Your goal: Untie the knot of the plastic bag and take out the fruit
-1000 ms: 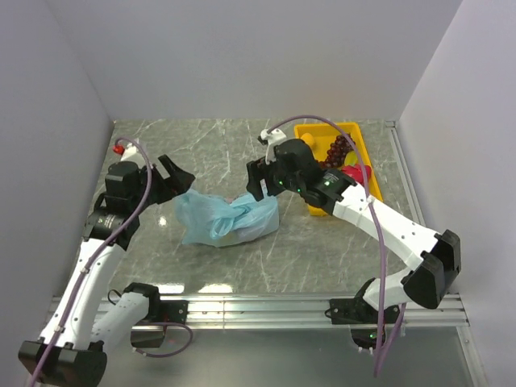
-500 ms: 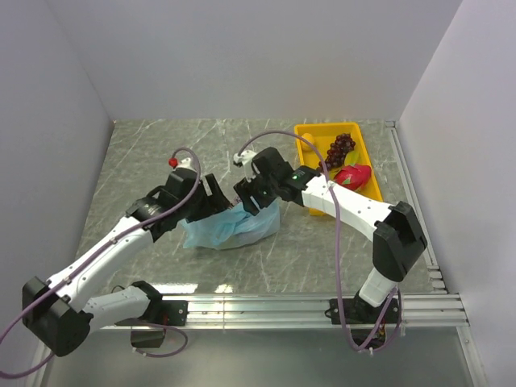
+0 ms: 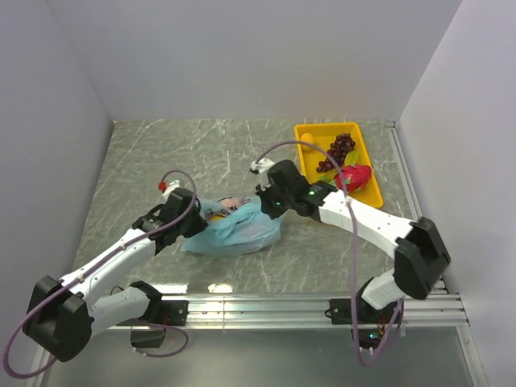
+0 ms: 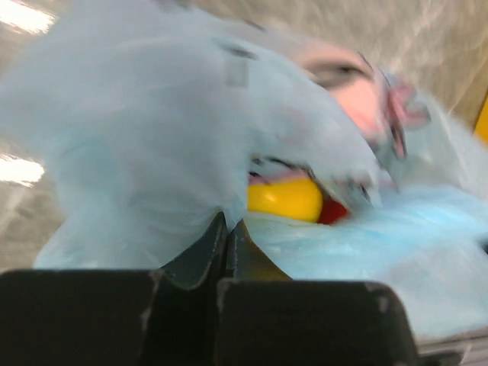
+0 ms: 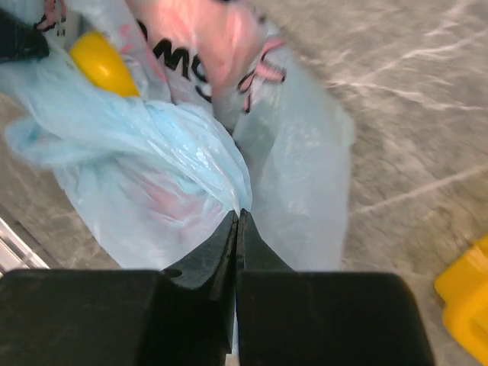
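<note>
1. The bag [image 3: 234,230] lies crumpled on the table [image 3: 161,153], left of centre and between the two arms. It is light blue and translucent, with dark print on its upper side.
2. A yellow fruit [image 4: 284,198] shows in a gap in the plastic, and a red fruit [image 4: 335,212] touches it on its right. In the right wrist view the yellow fruit [image 5: 103,62] sits at the far left of the bag.
3. A pink shape [image 5: 221,38] shows through the plastic under the print. It is too blurred to name.
4. The left gripper [image 3: 193,222] is at the bag's left end. In its wrist view the jaws [image 4: 227,229] are pressed together on a fold of the bag's plastic, just below the yellow fruit.
5. The right gripper [image 3: 270,205] is at the bag's upper right edge. Its jaws [image 5: 236,217] are also closed tight, pinching a twisted bunch [image 5: 217,171] of the bag's plastic that fans out away from the tips.
6. Both wrist views are smeared by motion blur.
7. A yellow tray [image 3: 300,141] stands at the far right of the table, well apart from the bag. It holds dark grapes [image 3: 339,149] and, nearer the arms, a pink dragon fruit [image 3: 352,175].
</note>
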Action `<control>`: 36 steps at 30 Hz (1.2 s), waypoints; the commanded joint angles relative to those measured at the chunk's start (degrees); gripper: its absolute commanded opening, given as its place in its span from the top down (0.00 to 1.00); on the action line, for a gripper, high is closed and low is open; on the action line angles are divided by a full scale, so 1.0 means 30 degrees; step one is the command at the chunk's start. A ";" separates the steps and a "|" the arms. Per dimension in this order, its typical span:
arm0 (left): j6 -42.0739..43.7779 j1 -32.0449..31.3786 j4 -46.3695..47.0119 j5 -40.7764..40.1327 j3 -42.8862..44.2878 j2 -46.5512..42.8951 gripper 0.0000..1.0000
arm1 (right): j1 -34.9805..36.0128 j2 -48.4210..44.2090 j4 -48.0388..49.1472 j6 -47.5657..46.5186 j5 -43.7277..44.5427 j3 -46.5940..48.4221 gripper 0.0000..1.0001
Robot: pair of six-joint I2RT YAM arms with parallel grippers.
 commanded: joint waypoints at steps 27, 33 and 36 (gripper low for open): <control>0.7774 1.0202 -0.1317 1.1475 0.0168 -0.4362 1.00 | 0.2495 -0.5918 -0.1627 0.1553 0.2308 0.3271 0.41; 0.6865 1.0084 -0.1782 1.2064 -0.0861 -0.5769 0.99 | 0.2938 -0.2192 -0.0341 0.2078 0.0201 0.4301 0.52; 0.6863 1.0084 -0.2486 1.1332 -0.0597 -0.5888 1.00 | 0.3026 -0.0316 -0.0337 0.2137 -0.0095 0.3893 0.55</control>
